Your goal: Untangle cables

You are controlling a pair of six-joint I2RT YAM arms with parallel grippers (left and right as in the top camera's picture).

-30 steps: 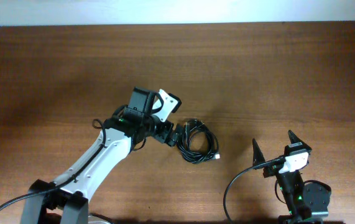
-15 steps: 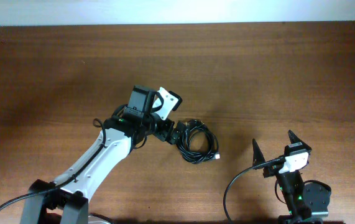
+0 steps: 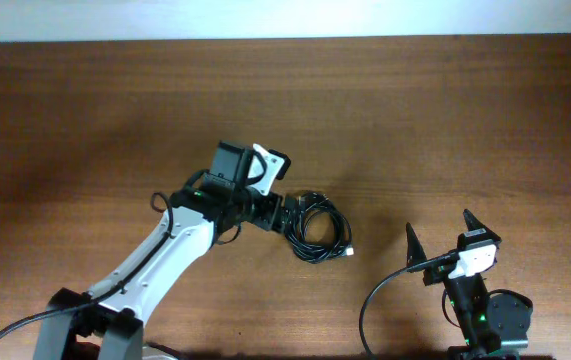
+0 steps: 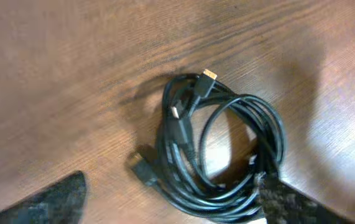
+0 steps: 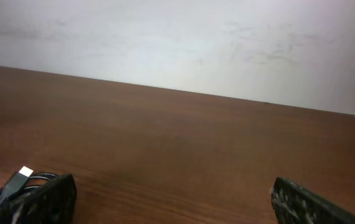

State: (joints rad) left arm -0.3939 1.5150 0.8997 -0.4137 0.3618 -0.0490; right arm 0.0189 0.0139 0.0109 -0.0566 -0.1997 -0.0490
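Wooden table (image 3: 465,120) under coiled black cables (image 3: 317,232); white wall (image 5: 165,43)

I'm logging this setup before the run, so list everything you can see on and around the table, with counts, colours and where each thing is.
table: one, brown wood, fills most of the overhead view
cables: one coiled bundle, strand count unclear, black with a gold-tipped plug, middle of the table
wall: one, white, beyond the table's far edge
left arm: one, white and black, reaching from the near edge to the bundle
right arm: one, black, at the near edge, apart from the bundle
left gripper: one, black, open, at the bundle's edge
right gripper: one, black, open, clear of the bundle
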